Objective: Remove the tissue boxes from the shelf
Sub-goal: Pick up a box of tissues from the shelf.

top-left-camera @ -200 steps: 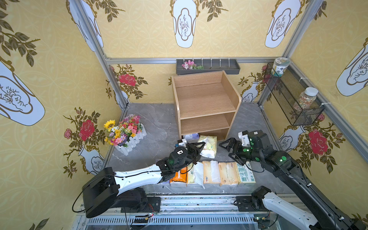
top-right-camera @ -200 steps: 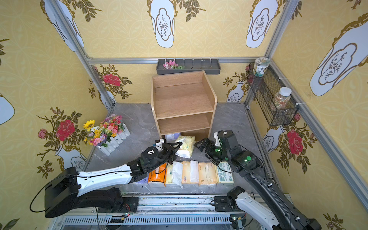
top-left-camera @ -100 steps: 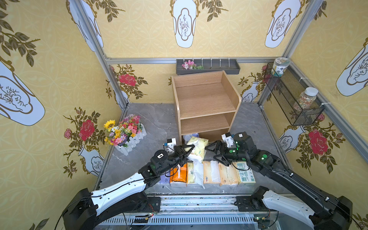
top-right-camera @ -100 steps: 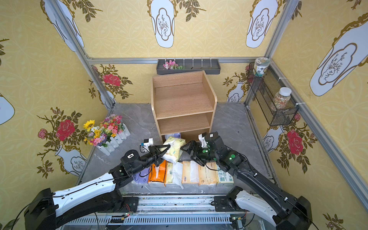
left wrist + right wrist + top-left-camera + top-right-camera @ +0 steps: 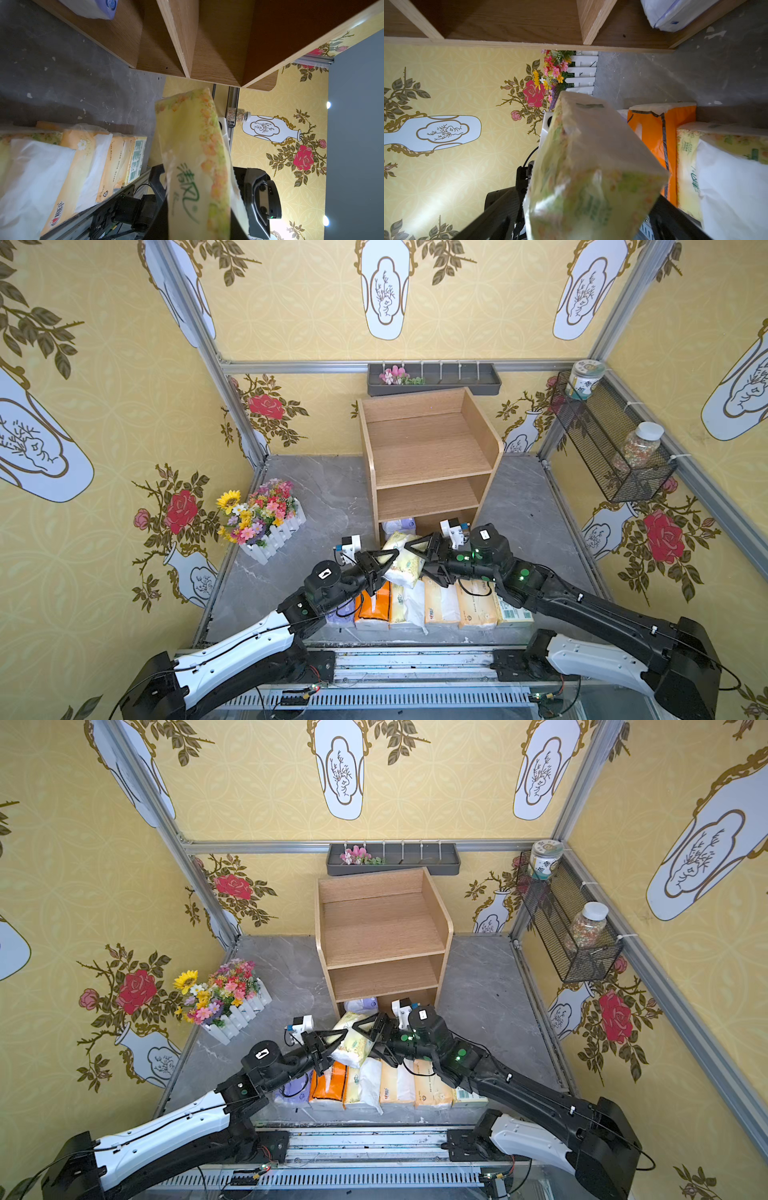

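Presently the desk (image 5: 324,497) carries most tissue boxes (image 5: 440,605) in a row; the shelf (image 5: 428,456) behind holds one lavender pack (image 5: 400,524) in its bottom tier. A yellow floral pack (image 5: 402,562) hangs just above the row, left jaws clenched on one end, right jaws spread about the other. Close the right jaws squarely across the pack before the left releases; the soft wrap may slip.

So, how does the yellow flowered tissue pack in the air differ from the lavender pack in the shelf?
The yellow pack hangs tilted before the shelf, pinched by the left gripper; the lavender pack lies in the bottom tier, untouched. The yellow pack bears flower print; the lavender pack looks plain, pale purple and white. Both are soft, plastic-wrapped.
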Motion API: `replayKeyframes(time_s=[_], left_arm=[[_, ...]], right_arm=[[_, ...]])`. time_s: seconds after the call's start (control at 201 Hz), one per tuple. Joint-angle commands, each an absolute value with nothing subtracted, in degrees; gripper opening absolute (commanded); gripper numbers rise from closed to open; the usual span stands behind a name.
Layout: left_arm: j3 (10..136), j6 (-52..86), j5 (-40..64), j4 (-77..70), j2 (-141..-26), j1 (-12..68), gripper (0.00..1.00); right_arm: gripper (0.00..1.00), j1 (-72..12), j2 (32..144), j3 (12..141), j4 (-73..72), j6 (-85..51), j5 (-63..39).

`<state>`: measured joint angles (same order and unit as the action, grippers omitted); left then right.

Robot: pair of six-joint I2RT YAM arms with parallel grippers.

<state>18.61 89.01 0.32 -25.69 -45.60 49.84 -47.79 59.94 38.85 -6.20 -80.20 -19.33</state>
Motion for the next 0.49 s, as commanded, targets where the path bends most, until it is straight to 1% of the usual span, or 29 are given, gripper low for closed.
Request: replayKeyframes(time_s=[0.0,0.125,0.209,0.279,0.379,0.418,0.443,0.488], left_arm=[[18.71,88.86,-0.84,-24.68,-45.19,49.75,0.24],[18.98,88.29,-2.06,-22.73,-44.31,49.75,0.24],[19.18,87.98,-2.13,-22.17,-44.04,49.67,0.26],[19.24,87.89,-2.03,-21.84,-43.71,49.66,0.27],[19.23,87.39,-2.21,-20.77,-42.79,49.66,0.32],[19.50,87.06,-2.50,-19.15,-42.33,49.66,0.41],[19.94,86.97,-2.98,-17.18,-41.92,49.66,0.53],[20.94,86.00,-3.92,-13.03,-41.23,49.58,0.69]], right_arm=[[0.88,-48.27,60.07,38.75,-10.30,-82.25,-16.81],[0.69,-49.03,60.63,39.36,-10.06,-82.59,-16.13],[0.56,-49.68,61.39,39.15,-11.63,-83.13,-15.60],[0.46,-50.38,62.31,38.96,-13.17,-83.59,-15.00],[0.35,-51.52,63.55,39.06,-14.97,-84.08,-14.02],[0.32,-52.12,64.00,39.27,-15.59,-84.12,-13.45],[0.31,-52.54,64.30,39.57,-15.84,-84.03,-13.10],[0.31,-53.45,64.86,40.00,-15.98,-83.90,-12.31]])
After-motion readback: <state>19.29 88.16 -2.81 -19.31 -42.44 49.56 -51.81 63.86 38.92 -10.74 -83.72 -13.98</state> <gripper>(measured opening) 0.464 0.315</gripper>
